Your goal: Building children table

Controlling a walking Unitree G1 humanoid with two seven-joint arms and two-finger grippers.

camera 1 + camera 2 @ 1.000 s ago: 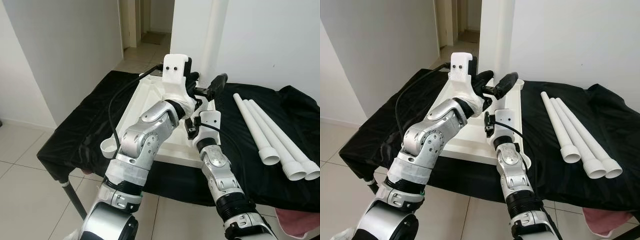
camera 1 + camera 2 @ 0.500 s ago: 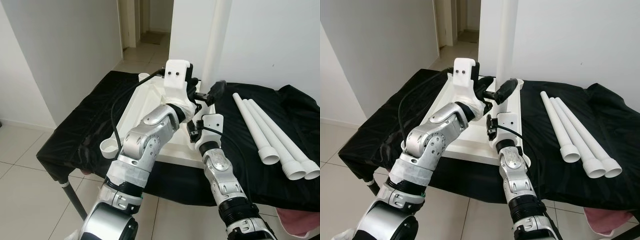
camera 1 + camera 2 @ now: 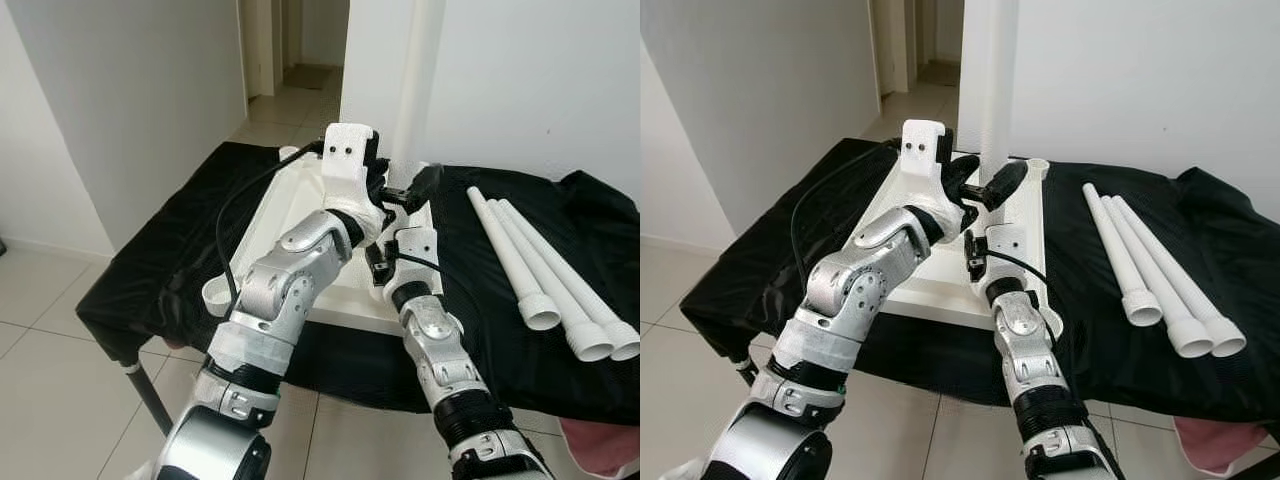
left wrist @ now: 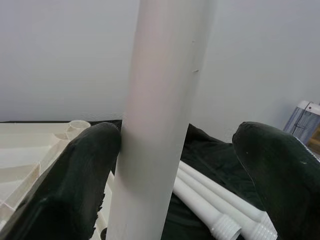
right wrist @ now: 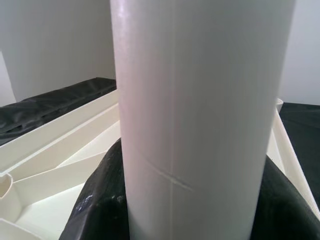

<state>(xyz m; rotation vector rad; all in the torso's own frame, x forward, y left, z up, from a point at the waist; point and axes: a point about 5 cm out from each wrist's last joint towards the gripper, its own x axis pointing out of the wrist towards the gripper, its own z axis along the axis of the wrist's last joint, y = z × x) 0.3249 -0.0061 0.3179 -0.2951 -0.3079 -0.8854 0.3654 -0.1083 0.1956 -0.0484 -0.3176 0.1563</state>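
Observation:
A white table top (image 3: 290,205) lies upside down on a black-draped table (image 3: 170,250). Over its right part a white leg tube (image 3: 998,90) is held upright. My right gripper (image 3: 992,190) is shut on this tube, and its black fingers (image 5: 100,210) press both sides of it. My left gripper (image 3: 968,178) is open around the same tube. One left finger (image 4: 80,175) touches the tube (image 4: 160,115) while the other stands apart from it.
Three more white leg tubes (image 3: 535,265) lie side by side on the black cloth to the right. A round corner socket (image 3: 215,295) sticks out at the top's near left. The white wall is close behind, a hallway opens beyond, and a pink cloth (image 3: 600,440) lies at the lower right.
The upright tube and both grippers have shifted a little to the left. The right gripper keeps its hold.

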